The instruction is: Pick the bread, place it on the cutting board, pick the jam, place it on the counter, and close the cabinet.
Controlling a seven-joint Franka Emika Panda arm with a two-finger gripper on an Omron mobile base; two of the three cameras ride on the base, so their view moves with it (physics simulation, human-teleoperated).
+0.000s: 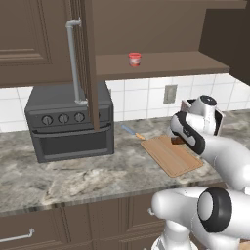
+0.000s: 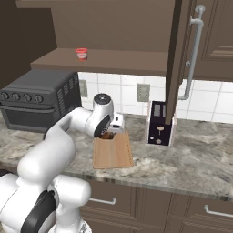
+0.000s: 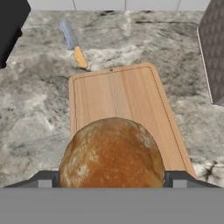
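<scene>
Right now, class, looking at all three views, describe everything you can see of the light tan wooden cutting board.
The light tan wooden cutting board is a flat rectangle with rounded corners, a thin groove running inside its edge and lengthwise grain. It lies flat on the grey-brown marbled stone counter, between the dark toaster oven and the dark toaster. A knife with a tan handle lies just beyond its far end, apart from it. The round brown bread, held in the gripper, is over its near end; whether they touch is unclear.

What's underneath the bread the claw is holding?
The bread sits in the claw above the cutting board. The board's near part is covered by the bread, so whether they touch can't be seen.
</scene>
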